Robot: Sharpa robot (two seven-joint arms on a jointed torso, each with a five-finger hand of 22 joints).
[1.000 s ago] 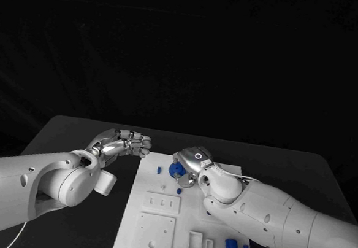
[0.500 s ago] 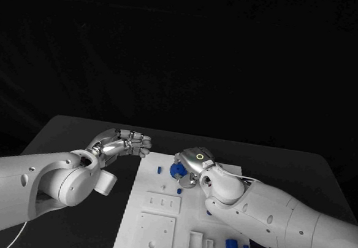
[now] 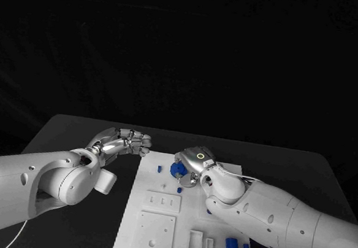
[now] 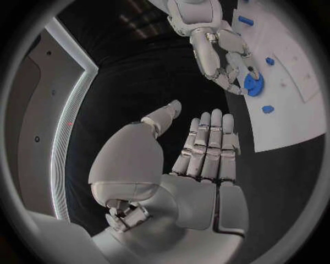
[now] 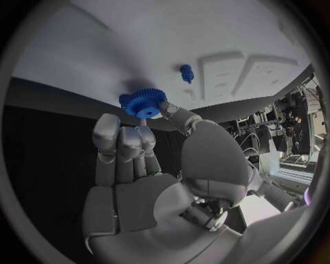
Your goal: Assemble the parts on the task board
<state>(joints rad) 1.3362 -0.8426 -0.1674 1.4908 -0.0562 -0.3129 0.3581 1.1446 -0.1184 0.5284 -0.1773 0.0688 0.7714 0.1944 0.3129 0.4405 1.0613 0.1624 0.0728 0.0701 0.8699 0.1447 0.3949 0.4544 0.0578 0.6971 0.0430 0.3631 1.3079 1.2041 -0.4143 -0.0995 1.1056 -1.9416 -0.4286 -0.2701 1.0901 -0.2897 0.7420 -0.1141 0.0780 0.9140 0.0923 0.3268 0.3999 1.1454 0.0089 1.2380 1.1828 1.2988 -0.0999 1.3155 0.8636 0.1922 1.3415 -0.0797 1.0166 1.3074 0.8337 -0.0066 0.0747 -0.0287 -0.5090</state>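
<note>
A black table (image 3: 80,132) stands against a dark backdrop (image 3: 188,51) hung behind it.

No text, label, brand, number or sign can be read anywhere in these views.
</note>
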